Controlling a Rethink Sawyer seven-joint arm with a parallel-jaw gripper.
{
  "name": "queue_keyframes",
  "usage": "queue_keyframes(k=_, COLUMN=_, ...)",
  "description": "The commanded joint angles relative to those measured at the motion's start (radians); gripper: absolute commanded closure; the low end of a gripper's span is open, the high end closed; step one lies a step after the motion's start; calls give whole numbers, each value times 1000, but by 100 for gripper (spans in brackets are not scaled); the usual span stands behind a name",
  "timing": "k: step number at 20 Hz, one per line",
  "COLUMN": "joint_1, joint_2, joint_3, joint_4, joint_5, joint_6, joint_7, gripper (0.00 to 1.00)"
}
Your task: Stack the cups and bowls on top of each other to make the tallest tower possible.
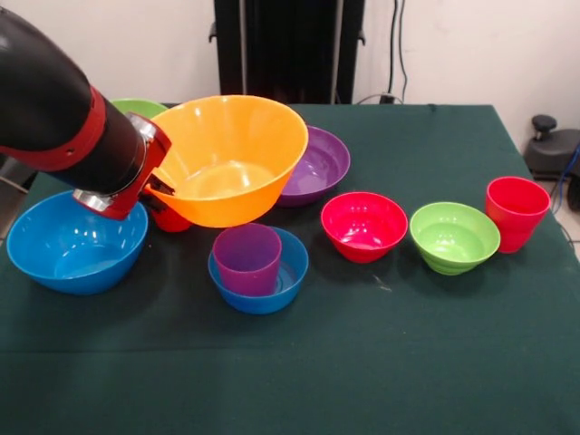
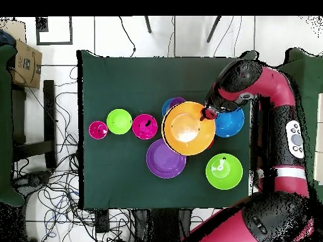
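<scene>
Front view shows the arm (image 1: pixel 54 118) coming in from the upper left, its gripper (image 1: pixel 156 192) clamped on the near rim of the large yellow bowl (image 1: pixel 231 159), which is lifted and tilted above the green table (image 1: pixel 381 362). A red cup (image 1: pixel 169 218) sits partly hidden just under that bowl. Behind it lie the large purple bowl (image 1: pixel 317 168) and, at the far left, a large lime green bowl (image 1: pixel 138 107), mostly hidden. The large blue bowl (image 1: pixel 77 243) rests below the arm. In front, the purple cup (image 1: pixel 246 258) stands upright inside the small blue bowl (image 1: pixel 261 272). To the right, in a row, are the small red-pink bowl (image 1: pixel 364 227), the small lime green bowl (image 1: pixel 454 237) and a second red cup (image 1: pixel 517 213), each apart from its neighbour.
</scene>
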Motion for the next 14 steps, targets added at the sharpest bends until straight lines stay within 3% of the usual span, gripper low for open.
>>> queue_keyframes(k=1, joint_1=64, joint_2=-17, joint_3=-22, joint_4=-5, joint_5=-6, joint_6=81, joint_7=-209, gripper=100)
queue_keyframes(k=14, joint_1=100, joint_2=40, joint_3=-21, joint_4=-68, joint_5=-17, joint_6=12, joint_7=-205, gripper=100)
